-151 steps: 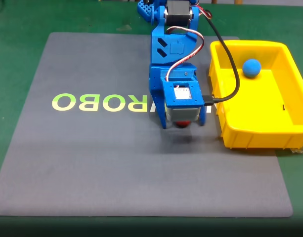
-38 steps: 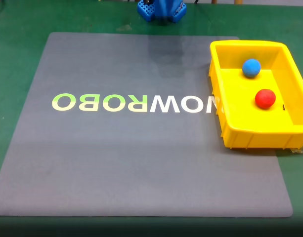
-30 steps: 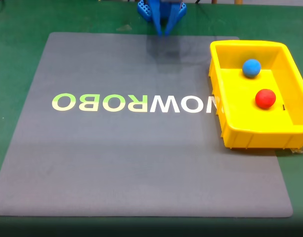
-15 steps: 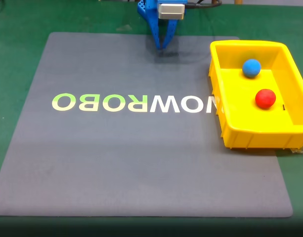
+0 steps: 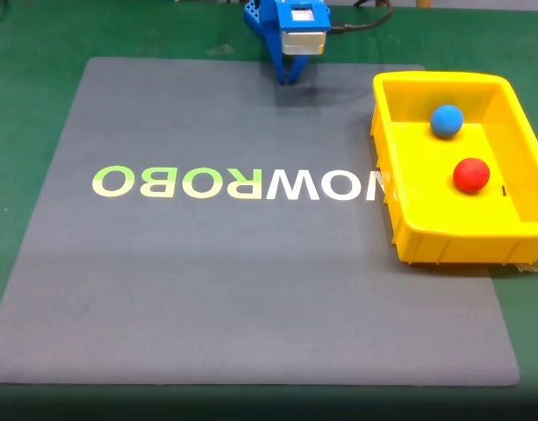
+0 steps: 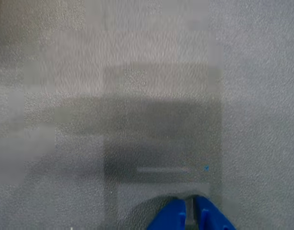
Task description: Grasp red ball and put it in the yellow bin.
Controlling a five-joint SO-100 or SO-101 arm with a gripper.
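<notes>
The red ball lies inside the yellow bin at the right of the fixed view, near the bin's middle. A blue ball rests in the same bin, farther back. My blue gripper points down at the mat's far edge, well left of the bin, with its fingers together and nothing held. In the wrist view the fingertips of my gripper show at the bottom edge, closed over bare grey mat.
A grey mat with pale "ROBO" lettering covers the green table. The bin sits on the mat's right edge. The arm's base and a black cable stand at the far edge.
The arm has swung down at the far edge, bringing its gripper and camera block lower over the mat. Both balls rest unmoved in the bin.
</notes>
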